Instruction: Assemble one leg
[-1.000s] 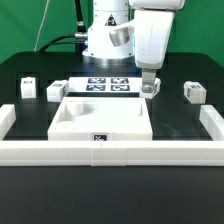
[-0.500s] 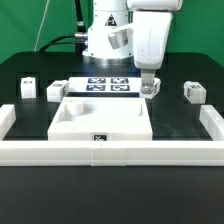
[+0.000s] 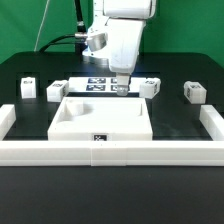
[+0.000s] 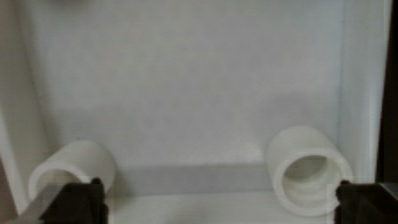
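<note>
Several legs, small white pegs with tags, stand on the black table: two at the exterior view's left [image 3: 28,89] [image 3: 57,92], one right of the gripper [image 3: 150,87] and one at the far right [image 3: 193,92]. My gripper [image 3: 121,89] hangs over the inside of the big white square panel [image 3: 100,122], apart from every leg. In the wrist view my gripper [image 4: 222,205] is open and empty. Its dark fingertips [image 4: 75,200] stand wide apart over the panel's white surface [image 4: 196,90], which has two round sockets [image 4: 311,172] [image 4: 80,172].
The marker board [image 3: 100,83] lies behind the panel, partly hidden by my gripper. Long white rails border the table at the front [image 3: 110,151], at the exterior view's left [image 3: 6,118] and right [image 3: 212,122]. The arm's base stands at the back.
My gripper has moved to the exterior view's left, away from the leg it hovered at, and is now over the panel's inside. That leg stayed in place.
</note>
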You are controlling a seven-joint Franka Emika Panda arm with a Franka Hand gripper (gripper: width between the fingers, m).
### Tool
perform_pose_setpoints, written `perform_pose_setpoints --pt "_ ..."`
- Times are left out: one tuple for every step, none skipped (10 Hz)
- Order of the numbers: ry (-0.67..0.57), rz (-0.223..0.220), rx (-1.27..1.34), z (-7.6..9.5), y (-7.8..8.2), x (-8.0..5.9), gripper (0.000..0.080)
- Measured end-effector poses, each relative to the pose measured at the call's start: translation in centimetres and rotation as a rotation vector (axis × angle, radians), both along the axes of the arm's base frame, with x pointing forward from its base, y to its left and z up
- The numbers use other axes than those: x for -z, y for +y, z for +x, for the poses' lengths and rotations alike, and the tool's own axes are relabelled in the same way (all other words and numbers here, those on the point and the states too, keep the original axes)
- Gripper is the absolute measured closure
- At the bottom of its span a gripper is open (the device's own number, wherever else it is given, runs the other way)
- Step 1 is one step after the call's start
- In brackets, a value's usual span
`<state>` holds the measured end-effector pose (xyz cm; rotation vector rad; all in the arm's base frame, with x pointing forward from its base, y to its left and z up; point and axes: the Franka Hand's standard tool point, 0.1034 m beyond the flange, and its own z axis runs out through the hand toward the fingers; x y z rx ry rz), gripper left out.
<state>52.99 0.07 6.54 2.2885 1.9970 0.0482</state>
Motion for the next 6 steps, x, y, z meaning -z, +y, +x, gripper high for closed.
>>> perform_pose_setpoints --pt "0.001 0.0 0.0 0.0 0.0 0.0 0.015" --pt "0.001 0.0 0.0 0.0 0.0 0.1 0.015" --pt "0.003 0.0 -0.003 -0.1 0.0 0.2 0.015" --pt "0.022 -0.002 -0.029 -0.9 -0.2 0.9 0.015" --pt "0.046 -0.002 -0.029 -2.3 -0.2 1.6 0.015" --pt "0.073 -0.001 -0.03 -3.9 -0.2 2.2 0.015"
